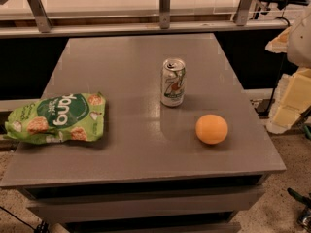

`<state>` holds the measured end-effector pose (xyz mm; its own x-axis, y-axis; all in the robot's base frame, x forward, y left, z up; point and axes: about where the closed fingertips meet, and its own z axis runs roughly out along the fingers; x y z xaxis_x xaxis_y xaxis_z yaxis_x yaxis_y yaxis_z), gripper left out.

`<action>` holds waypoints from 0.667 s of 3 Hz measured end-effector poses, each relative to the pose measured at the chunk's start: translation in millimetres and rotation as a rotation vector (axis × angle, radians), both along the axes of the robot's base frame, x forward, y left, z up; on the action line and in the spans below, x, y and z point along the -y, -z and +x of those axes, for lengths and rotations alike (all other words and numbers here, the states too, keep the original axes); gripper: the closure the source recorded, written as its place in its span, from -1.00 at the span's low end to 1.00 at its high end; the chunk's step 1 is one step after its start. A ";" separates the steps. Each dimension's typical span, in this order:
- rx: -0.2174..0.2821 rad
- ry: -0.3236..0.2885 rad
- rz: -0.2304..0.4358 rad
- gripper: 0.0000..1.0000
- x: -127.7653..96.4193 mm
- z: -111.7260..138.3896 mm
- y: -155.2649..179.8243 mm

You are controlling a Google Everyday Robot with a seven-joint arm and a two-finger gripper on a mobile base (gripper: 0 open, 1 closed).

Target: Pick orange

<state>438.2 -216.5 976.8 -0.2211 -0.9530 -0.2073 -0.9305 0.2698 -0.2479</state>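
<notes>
Orange (212,129) sits on the grey table (121,57), front-right area, near the right edge and a bit back from the front edge. It's clear on all sides, nothing touching it.

Gripper (290,101): I take the pale blocky shape at the right edge of the camera view to be it. It's off the table's right side, level with the can-to-orange zone and well apart from the orange. It's open, and it isn't holding anything I can see. Reach not yet started, by my read.

How I'd do the reach:
- Come in from the right or from above; that side is unobstructed.
- Soda can (173,82) stands upright behind and to the left of the orange, near but apart. Keep the approach away from that side so the can isn't tipped.
- Centre on the widest part of the fruit. It's round and smooth, so an off-centre squeeze will likely squirt it out or roll it, and the right edge is close.
- Descend straight, close gently, then lift vertically before any sideways move.

Snack bag (57,118) lies flat at the left edge, well apart and not a factor.

Writing:
- Can: silver-green with a large "7"-style mark on the side; smaller print not readable.
- Bag: green, with big white letters upside down from this view. I can't read the word with confidence. Round biscuit-like pictures are printed on it.
</notes>
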 end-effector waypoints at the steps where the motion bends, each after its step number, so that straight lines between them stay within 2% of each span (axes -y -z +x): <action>1: 0.000 0.000 0.000 -1.00 0.0 0.0 0.0; 2: -0.005 -0.006 0.021 -1.00 -2.4 2.3 5.9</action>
<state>440.5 -214.1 970.9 -0.2161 -0.9498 -0.2264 -0.9335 0.2690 -0.2373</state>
